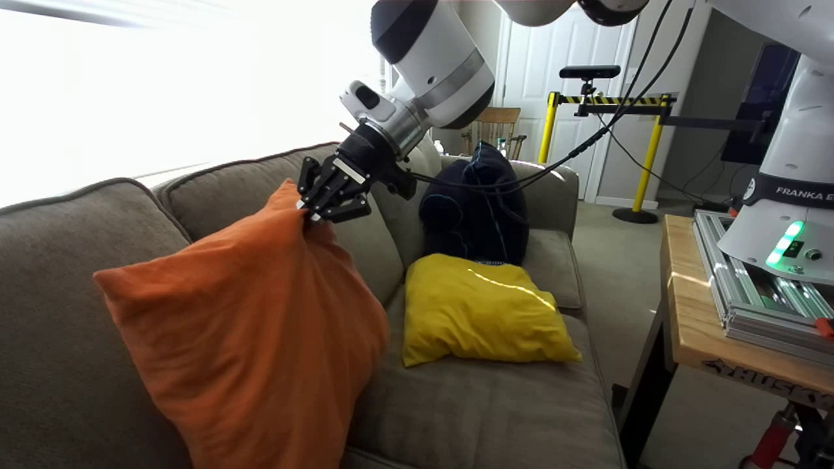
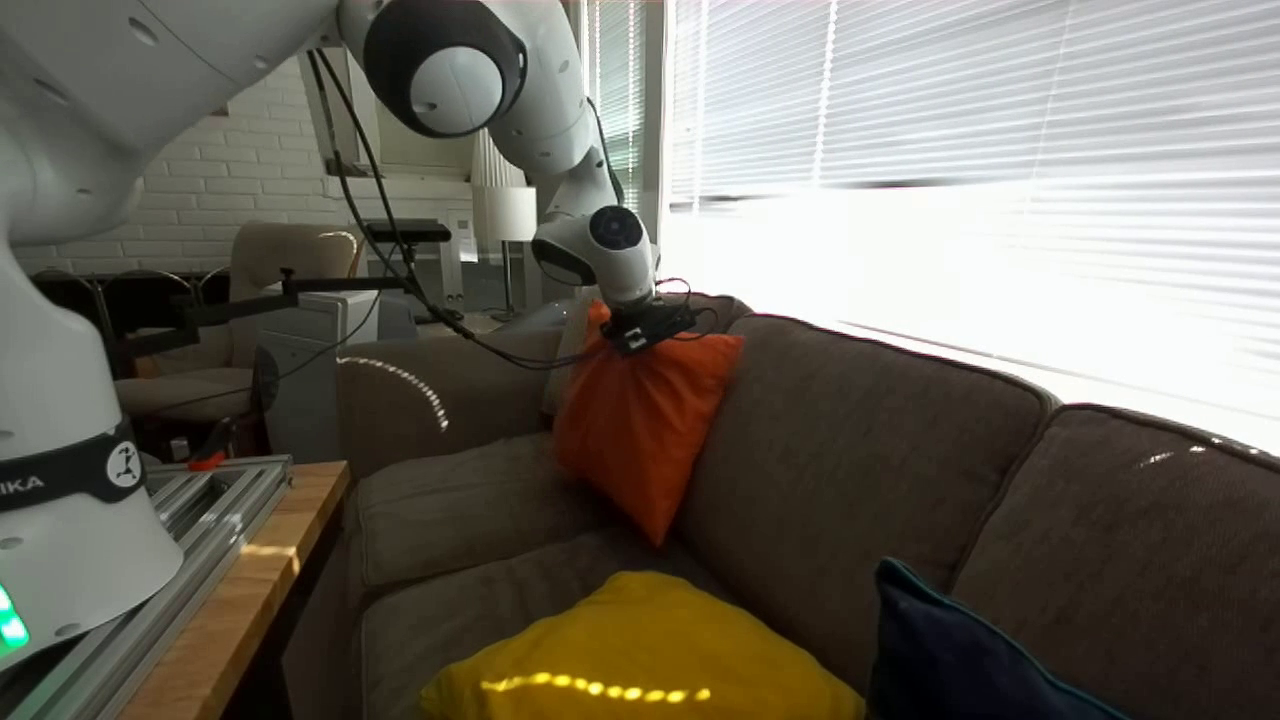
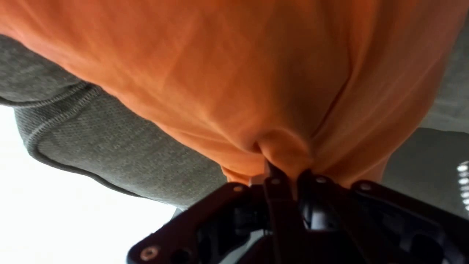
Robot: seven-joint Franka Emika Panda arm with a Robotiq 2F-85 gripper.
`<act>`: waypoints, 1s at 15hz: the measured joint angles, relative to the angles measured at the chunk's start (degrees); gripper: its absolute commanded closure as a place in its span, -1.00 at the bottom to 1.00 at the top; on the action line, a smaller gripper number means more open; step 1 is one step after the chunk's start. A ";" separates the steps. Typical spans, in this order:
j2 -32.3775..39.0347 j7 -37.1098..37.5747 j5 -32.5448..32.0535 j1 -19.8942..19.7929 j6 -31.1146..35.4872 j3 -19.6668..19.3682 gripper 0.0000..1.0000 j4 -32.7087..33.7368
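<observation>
Harsh daylight from a window (image 2: pixel 950 110) spills over a grey-brown sofa (image 1: pixel 482 404), where a yellow pillow (image 1: pixel 482 312) lies. Near that yellow pillow, on the side closer to the camera in an exterior view, an orange pillow (image 1: pixel 260 326) hangs tilted by the backrest (image 2: pixel 830 430). Higher than the yellow pillow, the gripper (image 1: pixel 308 210) is clamped on a pinch of cover cloth at the orange upper edge, folds fanning out in the wrist view.

The hold looks shallow, so the pillow's weight could drag the cloth from between the tips. Hung from one spot, it could twist, and its low corner (image 2: pixel 657 530) might snag in the sofa's crease; whether that corner rests on the sofa, I cannot tell. A swing toward the yellow pillow could shove that one askew.

Well apart from the yellow pillow, a wooden bench (image 1: pixel 684 312) carries the base (image 1: pixel 752 238) of the arm (image 1: pixel 449 78). Beyond the yellow pillow leans a navy pillow (image 1: pixel 502 221), with black cables (image 1: pixel 589 142) sagging in front, slack that could catch in a wide move. Farthest past it stand yellow posts (image 1: pixel 645 166), a wooden chair (image 1: pixel 500 116) and a white door (image 1: pixel 541 71).
</observation>
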 measured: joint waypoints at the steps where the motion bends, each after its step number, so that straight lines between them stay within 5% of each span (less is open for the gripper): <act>1: 1.18 0.00 0.00 -0.01 2.42 0.66 0.95 0.64; 7: 6.96 0.05 0.00 0.12 12.61 5.07 0.95 2.73; 8: 7.29 0.14 0.00 0.19 13.32 5.37 0.31 2.71; 9: 7.43 0.29 0.02 0.35 13.95 5.51 0.29 2.70; 15: 7.44 0.44 0.28 1.75 18.90 5.18 -0.53 2.89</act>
